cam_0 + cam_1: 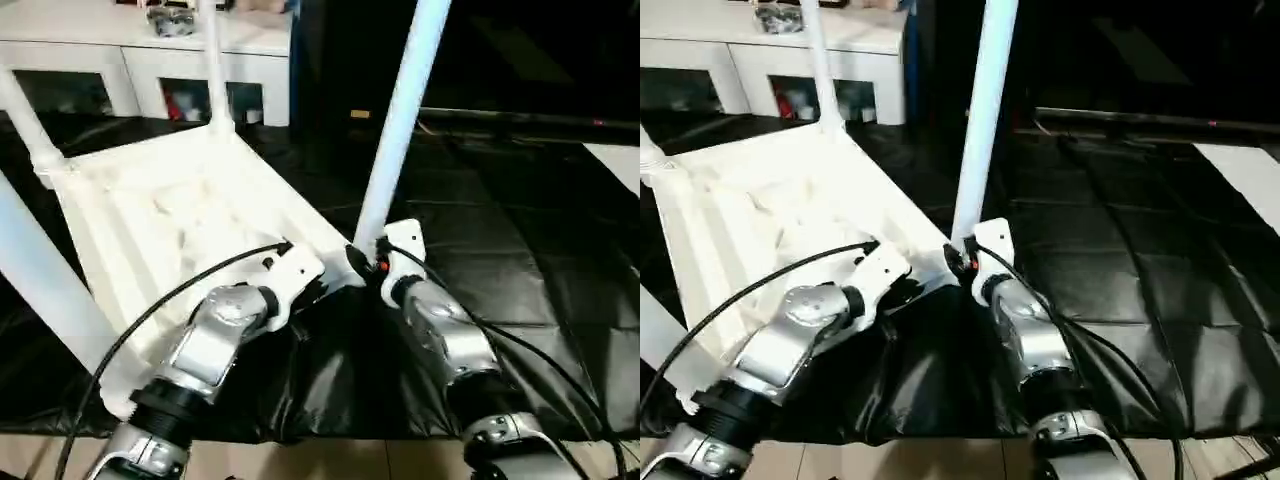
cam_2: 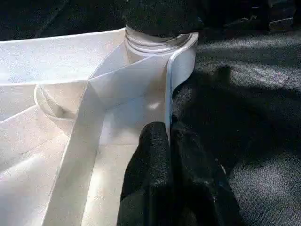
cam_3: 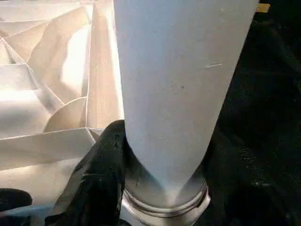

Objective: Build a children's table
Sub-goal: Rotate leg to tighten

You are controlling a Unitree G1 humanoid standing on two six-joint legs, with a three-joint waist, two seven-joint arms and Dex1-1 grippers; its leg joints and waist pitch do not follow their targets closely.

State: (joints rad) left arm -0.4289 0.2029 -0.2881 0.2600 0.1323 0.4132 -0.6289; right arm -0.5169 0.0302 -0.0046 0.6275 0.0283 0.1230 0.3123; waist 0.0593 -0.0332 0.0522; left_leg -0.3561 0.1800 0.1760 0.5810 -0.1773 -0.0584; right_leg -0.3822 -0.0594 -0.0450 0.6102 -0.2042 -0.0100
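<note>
The children's table (image 1: 170,220) lies upside down on the black cover, its ribbed underside facing up. Several white legs stand up from its corner sockets. My left gripper (image 2: 170,141) is shut on the thin rim wall of the top, close to the near right corner socket (image 2: 155,42). My right gripper (image 1: 360,262) holds the base of the leg (image 1: 400,120) in that corner. One black finger (image 3: 101,179) presses against the leg just above the socket ring (image 3: 164,205). The other finger is on the opposite side of the leg.
A white cabinet (image 1: 150,60) with glass doors stands behind the table. The black cover (image 1: 520,260) stretches away to the right. Its front edge drops to the floor just below my forearms. Black cables run along both arms.
</note>
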